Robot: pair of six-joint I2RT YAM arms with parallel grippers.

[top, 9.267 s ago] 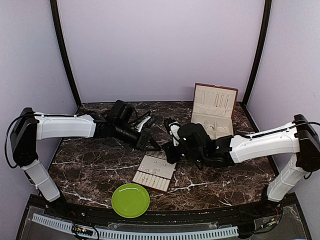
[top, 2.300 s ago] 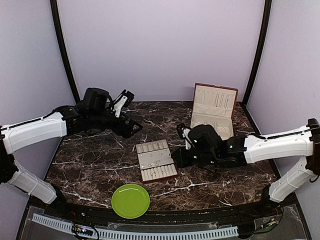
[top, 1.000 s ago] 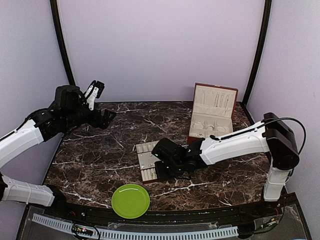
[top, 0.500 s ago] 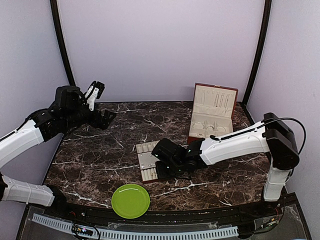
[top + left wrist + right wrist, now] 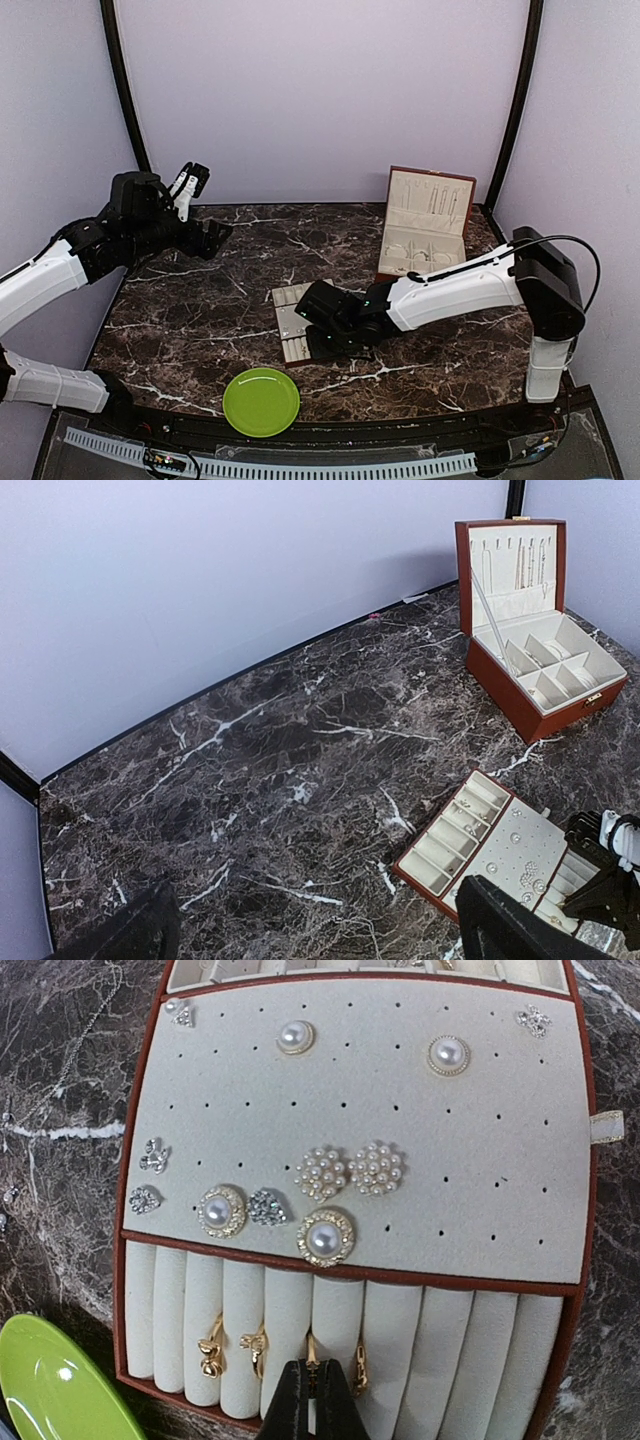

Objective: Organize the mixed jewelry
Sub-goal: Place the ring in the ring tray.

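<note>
Down at the near rolls of the cream-lined, brown-edged flat tray (image 5: pixel 520 1200) with the right pincer (image 5: pixel 309 1385), clamped shut, nose against a small gold ring (image 5: pixel 313 1352); gripped or not, cannot tell. Just ahead, pearl-and-silver mixed jewelry (image 5: pixel 322 1172) dotting the tray, round lime-green plate (image 5: pixel 45 1390) crowding near left. Far off, raised and gaping empty, left pincer (image 5: pixel 200 208).

Glossy dark marble-look table (image 5: pixel 200 320), glossy green plate (image 5: pixel 261 400), matt cream velvety tray (image 5: pixel 480 1190), shiny pearl-and-metal jewelry (image 5: pixel 325 1237).
</note>
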